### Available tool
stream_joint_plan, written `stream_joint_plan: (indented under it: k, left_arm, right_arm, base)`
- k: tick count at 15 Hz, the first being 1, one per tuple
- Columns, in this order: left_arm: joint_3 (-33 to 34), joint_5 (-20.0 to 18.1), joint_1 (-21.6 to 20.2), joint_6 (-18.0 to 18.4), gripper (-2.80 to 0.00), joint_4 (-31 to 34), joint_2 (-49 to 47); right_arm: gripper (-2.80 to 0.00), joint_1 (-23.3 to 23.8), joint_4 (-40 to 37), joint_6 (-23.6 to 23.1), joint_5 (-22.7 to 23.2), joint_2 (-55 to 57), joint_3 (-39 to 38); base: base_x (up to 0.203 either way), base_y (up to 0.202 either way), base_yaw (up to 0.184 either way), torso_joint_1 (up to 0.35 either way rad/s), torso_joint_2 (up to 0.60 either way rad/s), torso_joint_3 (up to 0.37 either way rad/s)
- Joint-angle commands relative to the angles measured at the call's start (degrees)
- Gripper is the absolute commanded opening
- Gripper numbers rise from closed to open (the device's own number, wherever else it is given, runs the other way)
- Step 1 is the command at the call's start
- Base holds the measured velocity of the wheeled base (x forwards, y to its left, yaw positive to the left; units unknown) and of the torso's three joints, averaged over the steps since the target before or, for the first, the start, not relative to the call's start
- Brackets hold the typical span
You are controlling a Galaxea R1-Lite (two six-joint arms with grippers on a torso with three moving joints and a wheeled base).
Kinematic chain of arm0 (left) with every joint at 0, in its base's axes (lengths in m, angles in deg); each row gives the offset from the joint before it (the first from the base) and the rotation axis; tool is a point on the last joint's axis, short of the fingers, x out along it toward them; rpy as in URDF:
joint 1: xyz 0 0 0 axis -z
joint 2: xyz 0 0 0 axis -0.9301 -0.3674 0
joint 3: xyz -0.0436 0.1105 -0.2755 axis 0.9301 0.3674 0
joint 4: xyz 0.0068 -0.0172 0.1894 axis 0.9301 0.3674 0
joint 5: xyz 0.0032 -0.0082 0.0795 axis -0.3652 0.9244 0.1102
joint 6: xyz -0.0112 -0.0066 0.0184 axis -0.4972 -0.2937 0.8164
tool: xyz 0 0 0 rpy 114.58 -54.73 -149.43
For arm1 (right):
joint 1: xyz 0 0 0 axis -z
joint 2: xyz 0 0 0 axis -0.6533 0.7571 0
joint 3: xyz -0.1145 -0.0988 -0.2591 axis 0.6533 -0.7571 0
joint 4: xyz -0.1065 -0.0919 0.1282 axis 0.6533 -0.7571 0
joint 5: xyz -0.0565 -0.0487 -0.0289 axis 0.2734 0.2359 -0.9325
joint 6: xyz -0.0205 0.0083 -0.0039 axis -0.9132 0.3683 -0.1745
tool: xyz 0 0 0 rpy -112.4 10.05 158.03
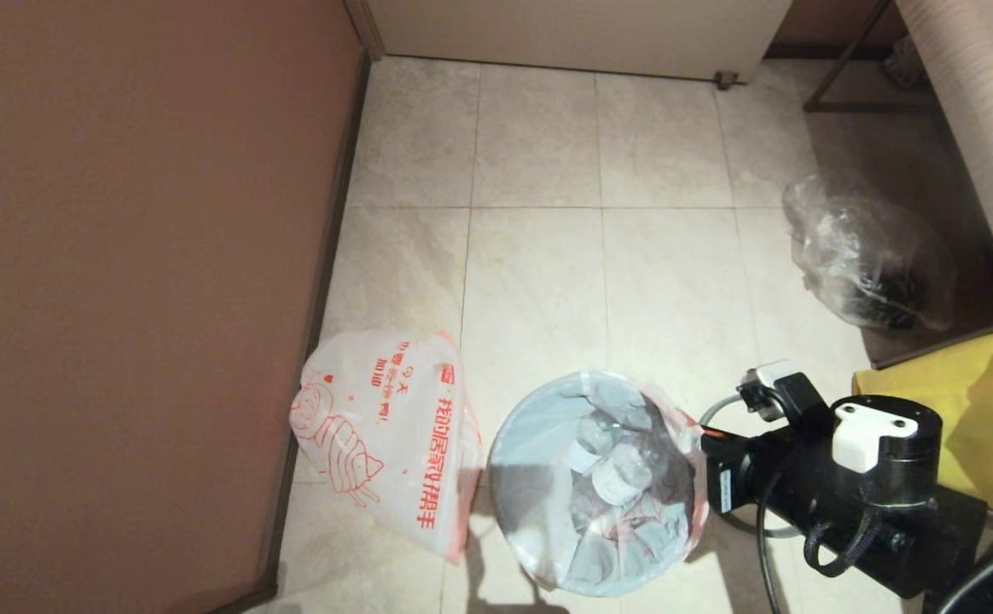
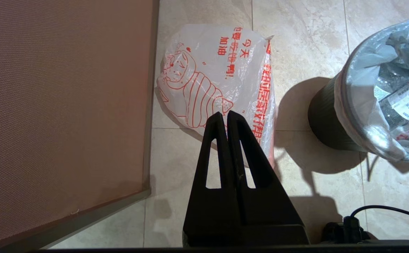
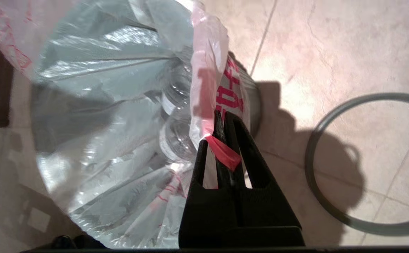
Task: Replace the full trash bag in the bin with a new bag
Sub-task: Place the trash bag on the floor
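Note:
The bin (image 2: 325, 119) stands on the tiled floor, lined with the full trash bag (image 1: 599, 477), which holds clear bottles (image 3: 176, 140). Its grey ring rim (image 3: 311, 165) lies off the bin, on the floor beside it. My right gripper (image 3: 224, 114) is at the bin's right edge (image 1: 705, 439), shut on the bag's red-edged handle (image 3: 222, 151). The new bag (image 1: 386, 435) lies flat on the floor to the left of the bin. My left gripper (image 2: 224, 114) hangs shut and empty above the new bag (image 2: 218, 77); it is out of the head view.
A brown panel (image 1: 121, 298) runs along the left, close to the new bag. A clear bag with dark contents (image 1: 868, 256) sits at the right, and a big yellow bag (image 1: 991, 418) lies behind my right arm. Open tiles stretch beyond the bin.

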Motion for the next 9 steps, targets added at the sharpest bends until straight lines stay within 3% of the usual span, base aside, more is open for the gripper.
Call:
stream_joint_plan:
  k: [1, 6, 9]
  left_arm:
    - [0.0, 0.0, 0.0, 0.0, -2.80, 0.0, 0.0]
    - [0.0, 0.0, 0.0, 0.0, -2.80, 0.0, 0.0]
    - [0.0, 0.0, 0.0, 0.0, -2.80, 0.0, 0.0]
  right_arm:
    - [-2.80, -1.2, 1.0, 0.1, -0.1, -2.5, -0.2]
    - [-2.80, 1.4, 1.2, -1.1, -0.2, 4.9, 3.4]
    - [-2.80, -0.7, 1.3, -2.4, -1.2, 13.6, 6.9]
  base:
    - [0.000, 0.000, 0.000, 0.000, 0.00, 0.000]
    - [0.000, 0.000, 0.000, 0.000, 0.00, 0.000]
    - [0.000, 0.000, 0.000, 0.000, 0.00, 0.000]
